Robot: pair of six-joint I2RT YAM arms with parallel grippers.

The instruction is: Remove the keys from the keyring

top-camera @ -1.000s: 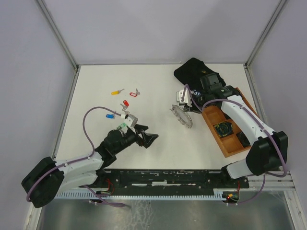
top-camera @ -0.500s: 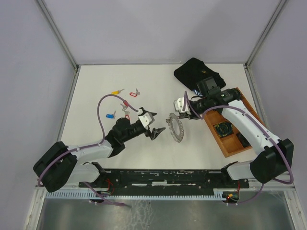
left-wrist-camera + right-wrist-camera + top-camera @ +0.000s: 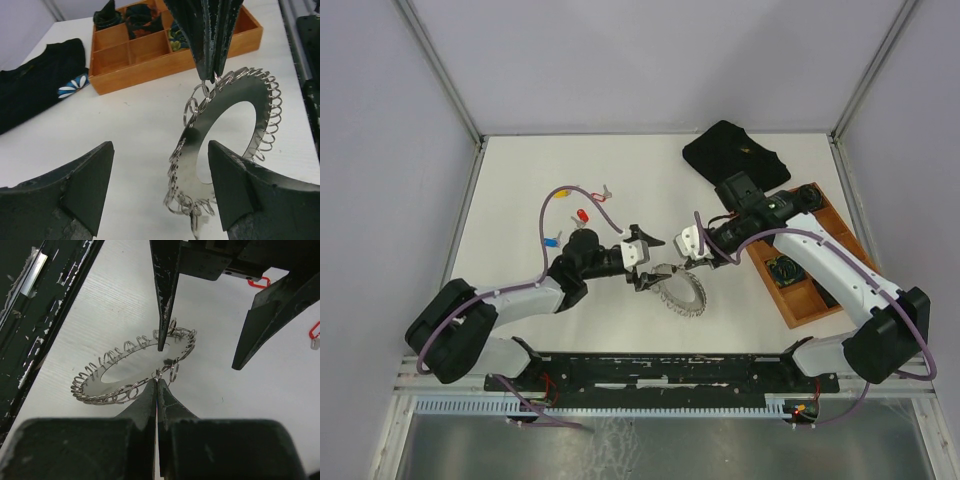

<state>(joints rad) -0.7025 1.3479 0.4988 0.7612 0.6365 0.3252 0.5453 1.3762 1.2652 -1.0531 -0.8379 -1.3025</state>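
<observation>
Inspector: Keyring, location?

Arm: The keyring is at mid-counter, in front of my two bases and between my two end effectors. It is tilted, raised on the side I hold. I cannot tell whether its low edge touches the counter.

Inspector: Right end effector?

Arm: My right end effector is fully closed. Its fingertips pinch one small split ring on the keyring's fringe, and the disc hangs from that point.

Inspector: Left end effector?

Arm: My left end effector is spread wide and grips nothing. It faces the keyring from the left. In the left wrist view the disc sits ahead of the gap, nearer the right-hand finger. In the right wrist view one left finger points down at the far rim and the other stands well off to the side. Contact with the rim cannot be confirmed.

Inspector: Keys?

Arm: A red key and a blue key lie loose on the counter behind my left arm, well apart from the keyring. On the keyring itself I make out only bare split rings; its lowest cluster is too tangled to judge.

Inspector: Other items?

Arm: A wooden tray with compartments is at the right edge, and a black cloth lies beyond it.
</observation>
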